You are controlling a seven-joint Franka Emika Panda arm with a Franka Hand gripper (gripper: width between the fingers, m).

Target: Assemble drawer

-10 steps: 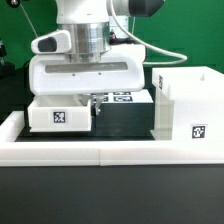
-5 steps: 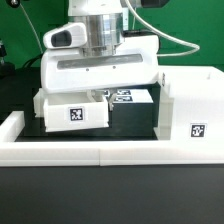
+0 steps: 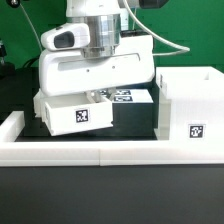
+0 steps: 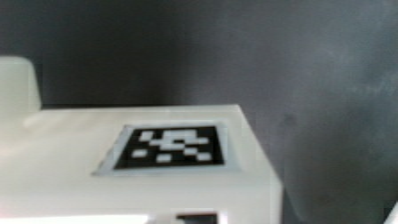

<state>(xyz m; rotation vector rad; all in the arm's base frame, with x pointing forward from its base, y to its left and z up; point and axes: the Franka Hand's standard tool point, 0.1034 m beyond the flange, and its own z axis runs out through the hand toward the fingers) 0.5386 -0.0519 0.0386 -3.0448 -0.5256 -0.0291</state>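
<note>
- Exterior view is showing the hand clamping on one small tray, though its fingers are mostly hiding behind the tray's wall.
- Compared with a second ago, the tray is sitting higher and nearer the casing, no longer resting flat on the counter.
- Wrist view is filling with the tray's tag, close beneath the camera.
- Judging by this, the carry toward the casing is getting under way; insertion is not yet happening.
</note>
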